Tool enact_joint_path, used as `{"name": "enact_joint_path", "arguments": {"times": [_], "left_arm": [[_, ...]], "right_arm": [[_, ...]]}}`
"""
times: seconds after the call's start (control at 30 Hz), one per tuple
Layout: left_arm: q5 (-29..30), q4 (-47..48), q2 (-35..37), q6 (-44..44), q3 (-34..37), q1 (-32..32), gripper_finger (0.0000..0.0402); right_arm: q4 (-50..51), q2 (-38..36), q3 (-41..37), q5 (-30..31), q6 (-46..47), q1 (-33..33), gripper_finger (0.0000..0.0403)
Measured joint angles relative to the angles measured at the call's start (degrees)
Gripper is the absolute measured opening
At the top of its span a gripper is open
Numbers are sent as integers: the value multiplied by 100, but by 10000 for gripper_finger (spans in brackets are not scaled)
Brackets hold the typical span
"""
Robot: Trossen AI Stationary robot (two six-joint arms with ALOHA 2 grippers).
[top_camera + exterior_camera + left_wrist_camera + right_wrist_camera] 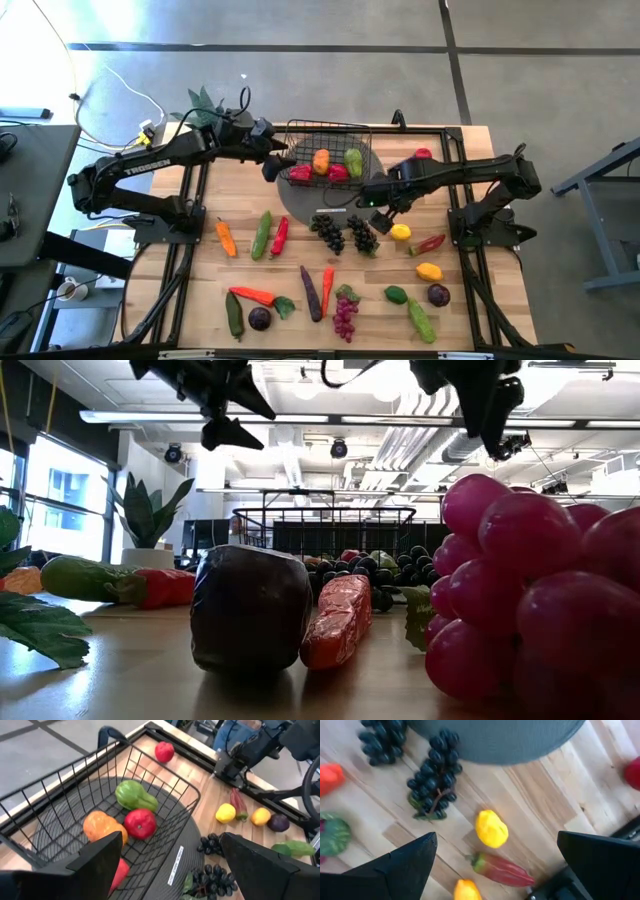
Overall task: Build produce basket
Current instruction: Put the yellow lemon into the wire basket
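1. Basket (pixel 330 140) of black wire sits on a grey round disc (pixel 305 200) at the desk's (pixel 300 270) far middle, holding an orange fruit (pixel 321 160), a green pepper (pixel 353 160) and red pieces.
2. Left pincer (pixel 277 163) hangs at the basket's left edge, fingers spread wide, holding nothing.
3. Right pincer (pixel 385 203) hovers wide and empty just beside the disc, above dark grapes (pixel 362 236) and a yellow lemon (pixel 400 232).
4. More produce lies scattered across the near desk.
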State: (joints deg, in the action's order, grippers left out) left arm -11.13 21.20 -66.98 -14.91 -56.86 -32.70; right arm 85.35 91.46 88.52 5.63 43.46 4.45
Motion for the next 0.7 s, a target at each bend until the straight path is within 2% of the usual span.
{"name": "enact_joint_path", "arguments": {"times": [0.13,0.5,0.7], "left_arm": [[-1,70,29,-3,0,57,333],[35,93,24,-7,0,65,333],[327,154,24,8,0,65,333]], "right_arm": [[13,0,-507,-320,-87,216,397],[-763,4,-1614,-369,-394,590,397],[-1207,4,-2241,-383,-599,586,397]]}}
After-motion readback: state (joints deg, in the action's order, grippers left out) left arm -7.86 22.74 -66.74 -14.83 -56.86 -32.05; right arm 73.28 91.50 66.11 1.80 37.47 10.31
